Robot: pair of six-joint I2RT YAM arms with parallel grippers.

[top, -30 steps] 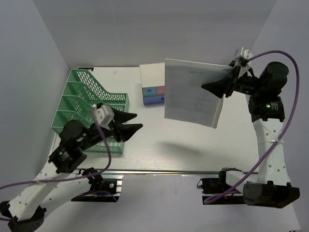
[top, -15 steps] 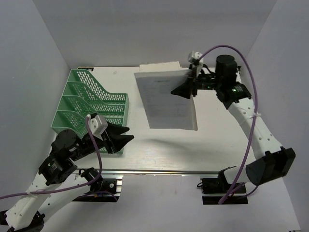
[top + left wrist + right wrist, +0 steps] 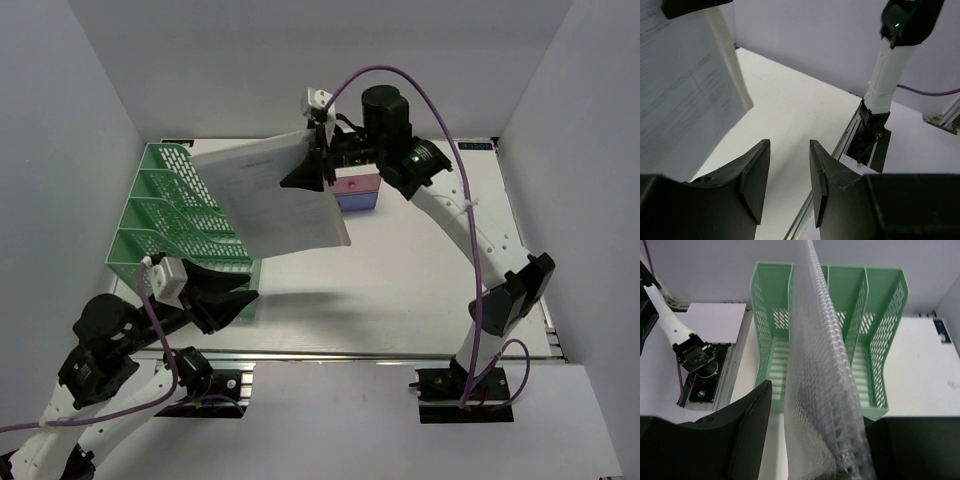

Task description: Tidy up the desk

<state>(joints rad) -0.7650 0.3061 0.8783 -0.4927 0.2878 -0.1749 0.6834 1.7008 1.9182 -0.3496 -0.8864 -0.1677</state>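
Note:
The desk (image 3: 430, 285) is an off-white tabletop with a metal rail along its front edge. My right gripper (image 3: 305, 170) is shut on a clear mesh document pouch with papers in it and holds it tilted in the air at the back left, beside the green mesh file rack (image 3: 160, 215). In the right wrist view the pouch's mesh edge (image 3: 825, 385) stands between my fingers, with the rack's slots (image 3: 880, 335) right behind it. My left gripper (image 3: 238, 293) is open and empty, raised in the air near the rack's near corner. It also shows in the left wrist view (image 3: 788, 170) over the bare desk (image 3: 785, 110).
A small white drawer box with pink and blue drawers (image 3: 357, 190) stands at the back centre, partly behind the right arm. Grey walls enclose the desk. The right arm's base (image 3: 875, 125) and the left arm's base (image 3: 695, 357) sit at the front rail.
My right arm has swung left, carrying the pouch from the back right to beside the green rack. My left arm has drawn back toward the near left.

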